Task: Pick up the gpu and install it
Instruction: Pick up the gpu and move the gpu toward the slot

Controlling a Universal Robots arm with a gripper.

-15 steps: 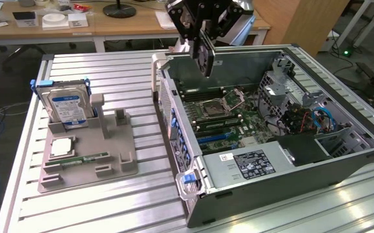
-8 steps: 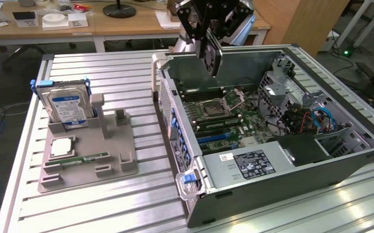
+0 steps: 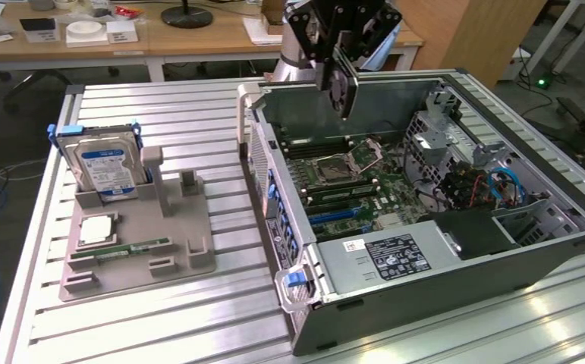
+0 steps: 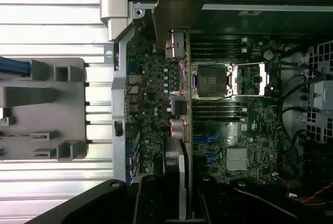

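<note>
Currently your gripper (image 3: 341, 47) is clamped on the gpu (image 3: 345, 82), holding it in the air over the open computer case (image 3: 454, 303), near the case's far wall. The pick-up is done. The install is not: the card is clear of the motherboard (image 3: 353, 182) and touches none of its blue slots (image 3: 338, 216).

The card hangs on edge, its long axis running roughly level above the board, and the exterior view sees it as a narrow strip. In the wrist view the gpu (image 4: 177, 166) shows edge-on, with metal port fittings along the side nearer the case's rear wall.

On the exterior view's left, the grey holder (image 3: 140, 262) has the hard drive (image 3: 105, 171) standing in it.
</note>
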